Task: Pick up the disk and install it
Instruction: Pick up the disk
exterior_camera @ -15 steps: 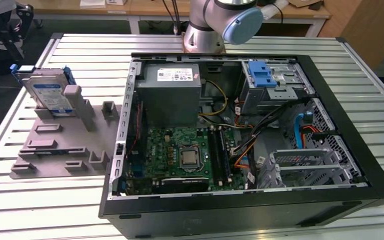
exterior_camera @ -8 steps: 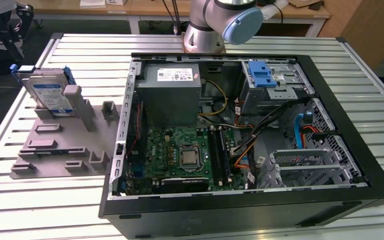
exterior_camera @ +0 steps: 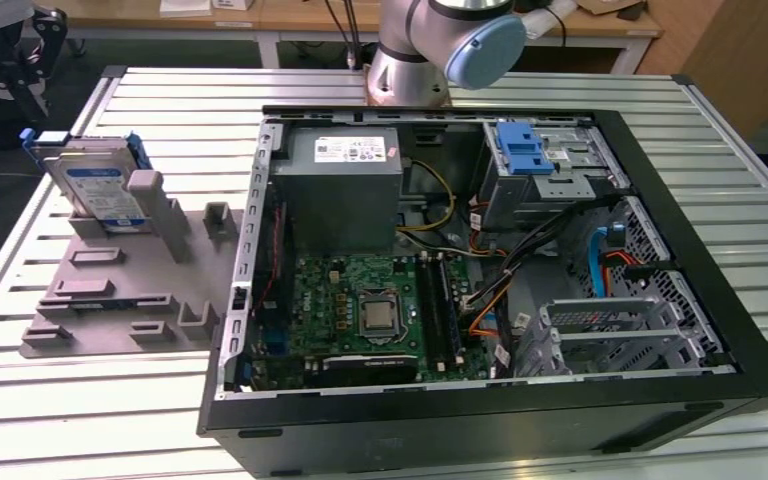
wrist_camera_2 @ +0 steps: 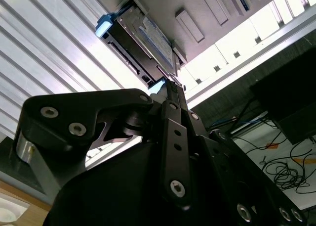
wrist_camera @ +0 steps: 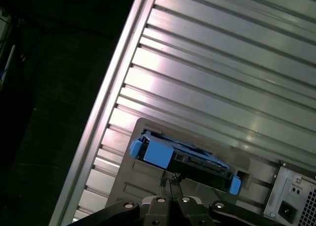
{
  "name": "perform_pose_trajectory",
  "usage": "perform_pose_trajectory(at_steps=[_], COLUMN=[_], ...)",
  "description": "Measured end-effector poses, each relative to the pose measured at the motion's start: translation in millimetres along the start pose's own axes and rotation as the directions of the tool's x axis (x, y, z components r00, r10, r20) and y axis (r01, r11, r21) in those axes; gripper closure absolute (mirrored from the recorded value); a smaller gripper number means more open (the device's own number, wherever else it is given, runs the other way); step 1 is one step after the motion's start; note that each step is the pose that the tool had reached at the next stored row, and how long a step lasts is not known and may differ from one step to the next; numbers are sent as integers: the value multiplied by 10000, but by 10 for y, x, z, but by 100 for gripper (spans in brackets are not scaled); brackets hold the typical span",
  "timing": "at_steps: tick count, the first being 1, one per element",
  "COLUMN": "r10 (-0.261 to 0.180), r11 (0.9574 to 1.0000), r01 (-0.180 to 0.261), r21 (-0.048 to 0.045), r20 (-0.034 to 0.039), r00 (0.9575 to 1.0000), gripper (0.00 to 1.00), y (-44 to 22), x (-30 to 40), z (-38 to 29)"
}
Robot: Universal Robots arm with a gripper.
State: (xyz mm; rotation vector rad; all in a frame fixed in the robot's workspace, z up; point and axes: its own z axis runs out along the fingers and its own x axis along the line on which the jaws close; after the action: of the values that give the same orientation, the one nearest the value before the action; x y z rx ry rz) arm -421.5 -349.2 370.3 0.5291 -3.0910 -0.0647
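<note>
Black metal claw [wrist_camera: 170, 178] linkage is seen closest in both wrist views, its 2 slim fingers drawn together at the tips with nothing gripped between them; the claw [wrist_camera_2: 170, 85] is judged to be clenched and empty.

Just beyond those tips the flat silver-metal disk with a white-and-blue label, clipped in a blue plastic carrier frame [wrist_camera: 197, 162], is found. It is stood on edge in a slot of a grey plastic holding fixture [exterior_camera: 117, 300], which is laid on the ribbed aluminium tabletop [exterior_camera: 91, 420] at the exterior view's left of the open black computer case [exterior_camera: 491, 440]. The disk [exterior_camera: 97, 190] has not been lifted, and nothing of it has been installed in the case.

In the first wrist view the disk's narrow upper edge is presented to the claw, and its long axis is seen running from 1 blue end clip to the other. The claw tips are aimed at about the middle of that edge. The line on which the 2 fingers sit side by side is judged to lie roughly along that long axis, not across the disk's thin dimension.

In the second wrist view the disk [wrist_camera_2: 143, 43] is shown apart from the claw, with open space between them; no contact is made. Only 1 grey arm [exterior_camera: 424, 50] is mounted, behind the case.
</note>
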Motion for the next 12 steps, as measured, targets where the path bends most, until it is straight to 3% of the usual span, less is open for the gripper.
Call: perform_pose_trajectory(at_steps=[12], r10=[-69], r11=[10000], r01=[69], r21=[0], r20=[-3], r00=[10000], gripper=[89], y=[0], x=[0], z=[0])
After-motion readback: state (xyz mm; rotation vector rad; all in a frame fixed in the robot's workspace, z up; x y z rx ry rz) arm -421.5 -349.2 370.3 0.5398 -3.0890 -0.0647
